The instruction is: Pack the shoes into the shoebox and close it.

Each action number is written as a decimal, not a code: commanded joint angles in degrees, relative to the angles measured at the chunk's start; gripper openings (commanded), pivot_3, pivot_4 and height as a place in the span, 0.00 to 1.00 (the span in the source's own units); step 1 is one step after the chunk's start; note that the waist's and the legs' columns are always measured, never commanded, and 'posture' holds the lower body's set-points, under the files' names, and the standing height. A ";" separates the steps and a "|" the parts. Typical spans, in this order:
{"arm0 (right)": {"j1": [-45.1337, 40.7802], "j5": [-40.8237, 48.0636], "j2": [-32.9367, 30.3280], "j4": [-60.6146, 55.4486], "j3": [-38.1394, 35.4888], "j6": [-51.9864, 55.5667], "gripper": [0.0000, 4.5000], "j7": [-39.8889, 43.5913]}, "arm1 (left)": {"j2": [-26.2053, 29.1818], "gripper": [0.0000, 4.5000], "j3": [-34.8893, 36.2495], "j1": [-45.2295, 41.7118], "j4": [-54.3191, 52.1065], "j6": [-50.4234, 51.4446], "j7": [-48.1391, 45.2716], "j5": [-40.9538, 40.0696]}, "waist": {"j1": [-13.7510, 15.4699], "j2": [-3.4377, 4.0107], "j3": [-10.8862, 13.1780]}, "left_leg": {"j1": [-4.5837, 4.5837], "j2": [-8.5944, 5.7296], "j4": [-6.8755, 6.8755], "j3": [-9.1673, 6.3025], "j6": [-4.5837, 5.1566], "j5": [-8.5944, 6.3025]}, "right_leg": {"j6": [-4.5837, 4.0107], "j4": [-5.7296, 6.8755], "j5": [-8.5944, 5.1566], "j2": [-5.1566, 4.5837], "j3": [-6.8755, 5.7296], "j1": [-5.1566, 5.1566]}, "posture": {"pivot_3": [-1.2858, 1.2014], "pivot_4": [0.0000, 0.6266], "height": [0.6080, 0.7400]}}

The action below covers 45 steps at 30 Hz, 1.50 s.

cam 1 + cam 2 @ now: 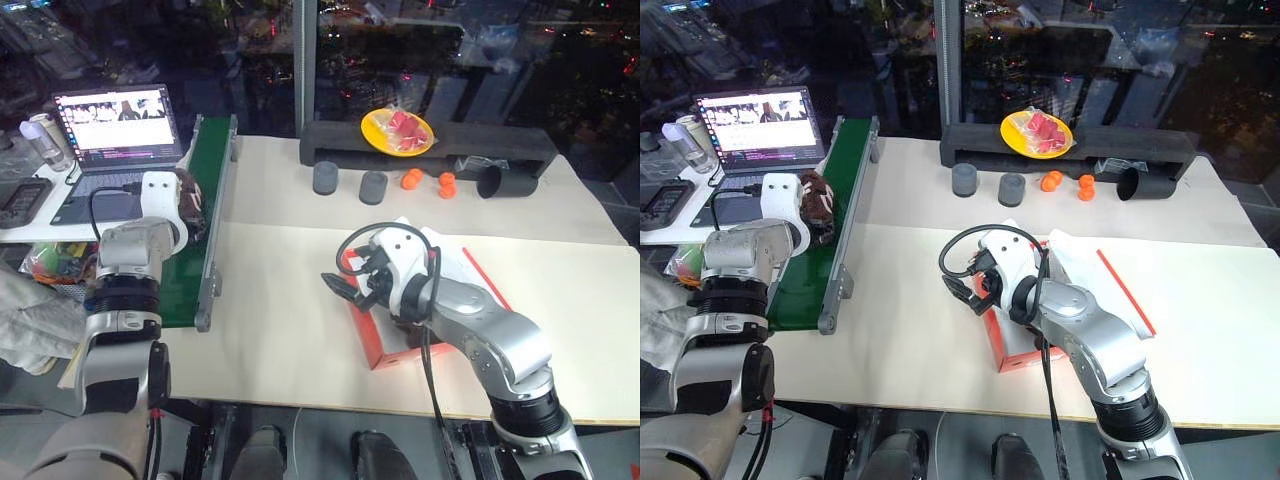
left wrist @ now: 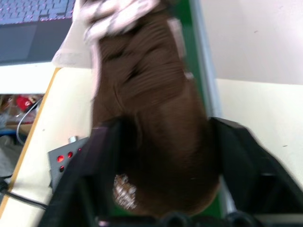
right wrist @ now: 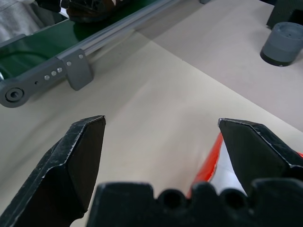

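Note:
A dark brown shoe with white trim lies on the green conveyor belt at the left. My left gripper has its two black fingers pressed against the shoe's sides; in the head view the shoe shows just past the white wrist. The red-orange shoebox stands open on the table in front of me, with white tissue paper inside and its lid edge to the right. My right gripper hovers at the box's left edge, open, with nothing between its fingers.
A laptop and a phone sit left of the belt. At the table's back are two grey cylinders, small orange things, a black tube and a yellow plate on a black block.

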 commanded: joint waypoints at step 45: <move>-14.53 17.31 16.35 14.63 -27.29 12.15 1.00 -22.14 | -25.47 0.66 0.13 15.61 -34.78 -0.35 18.03 -5.41 | -1.33 -0.08 0.04 | -0.30 0.01 -0.08 -0.06 -0.09 0.07 | -0.01 -0.11 0.08 -0.03 -0.03 -0.17 | 0.52 0.24 1.00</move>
